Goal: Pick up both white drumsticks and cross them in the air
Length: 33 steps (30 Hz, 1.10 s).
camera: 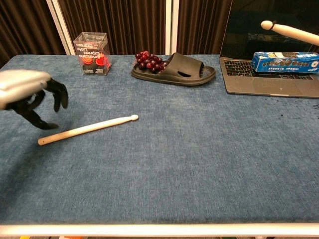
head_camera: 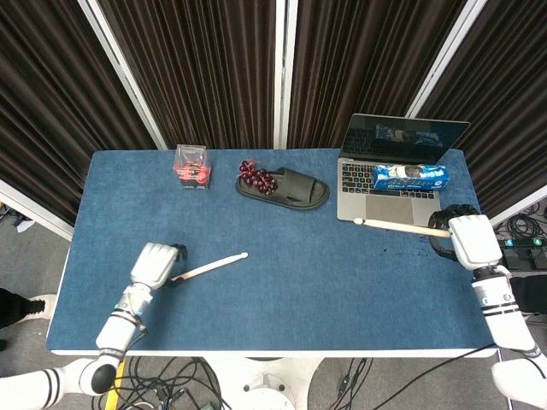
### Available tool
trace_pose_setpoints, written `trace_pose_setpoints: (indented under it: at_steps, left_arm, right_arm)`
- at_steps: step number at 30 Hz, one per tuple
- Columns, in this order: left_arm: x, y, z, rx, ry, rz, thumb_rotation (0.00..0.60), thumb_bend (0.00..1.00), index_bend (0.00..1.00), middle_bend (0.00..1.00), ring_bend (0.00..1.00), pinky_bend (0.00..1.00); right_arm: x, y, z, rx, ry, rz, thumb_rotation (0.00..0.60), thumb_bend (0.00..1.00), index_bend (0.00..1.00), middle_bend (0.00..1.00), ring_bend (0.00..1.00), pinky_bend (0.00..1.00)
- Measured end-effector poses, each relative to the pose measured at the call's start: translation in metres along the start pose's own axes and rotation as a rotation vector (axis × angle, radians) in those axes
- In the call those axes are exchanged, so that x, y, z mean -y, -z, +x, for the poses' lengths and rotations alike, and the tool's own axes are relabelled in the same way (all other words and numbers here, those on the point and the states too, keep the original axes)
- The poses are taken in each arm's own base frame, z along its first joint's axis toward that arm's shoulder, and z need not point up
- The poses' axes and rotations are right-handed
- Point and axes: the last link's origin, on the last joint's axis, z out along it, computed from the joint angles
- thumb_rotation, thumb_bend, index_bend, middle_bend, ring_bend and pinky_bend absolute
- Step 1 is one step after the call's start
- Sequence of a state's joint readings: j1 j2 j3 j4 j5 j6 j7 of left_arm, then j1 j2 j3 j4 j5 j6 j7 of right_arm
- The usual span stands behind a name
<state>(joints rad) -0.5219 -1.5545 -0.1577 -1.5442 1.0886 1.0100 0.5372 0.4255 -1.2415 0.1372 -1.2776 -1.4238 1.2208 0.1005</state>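
One white drumstick (head_camera: 209, 267) (camera: 88, 129) lies on the blue table, tip toward the middle. My left hand (head_camera: 154, 264) (camera: 31, 97) hovers over its butt end, fingers curled downward and apart, holding nothing. The other drumstick (head_camera: 402, 227) (camera: 291, 32) is lifted in the air at the right, tip pointing left. My right hand (head_camera: 468, 241) grips its butt end; that hand is outside the chest view.
An open laptop (head_camera: 392, 184) (camera: 269, 82) with a blue cookie packet (head_camera: 410, 177) (camera: 285, 62) on its keyboard sits back right. A black slipper (head_camera: 291, 188) (camera: 180, 69) and grapes (head_camera: 255, 175) (camera: 148, 60) are back centre, a clear box (head_camera: 191, 167) (camera: 92, 47) back left.
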Motion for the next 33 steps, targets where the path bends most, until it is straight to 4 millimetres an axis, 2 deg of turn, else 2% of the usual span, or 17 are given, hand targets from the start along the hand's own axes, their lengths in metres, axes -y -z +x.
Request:
trace_pose_setpoints:
  at_steps: [4,7,20,33]
  left_arm:
    - [-0.020,-0.008,-0.012,0.052,-0.018,-0.003,0.600,0.18,0.45,0.48,0.76,0.87]
    - [-0.025,-0.011,-0.018,0.062,-0.057,0.008,0.600,0.18,0.45,0.48,0.77,0.87]
    - [-0.006,-0.005,-0.028,0.067,-0.060,0.129,0.600,0.19,0.48,0.51,0.79,0.88]
    - [-0.010,-0.008,-0.031,0.088,-0.047,0.121,0.600,0.24,0.49,0.52,0.80,0.89]
  right_arm:
    - [-0.002,0.001,-0.003,0.009,-0.003,-0.006,0.600,0.79,0.60,0.57,0.33,0.31]
    - [-0.003,0.001,-0.005,0.014,-0.006,-0.009,0.600,0.79,0.60,0.57,0.33,0.31]
    - [-0.006,0.001,-0.013,0.035,-0.016,-0.010,0.600,0.80,0.60,0.57,0.33,0.31]
    - [-0.005,0.003,-0.017,0.047,-0.015,-0.013,0.600,0.80,0.60,0.57,0.33,0.31]
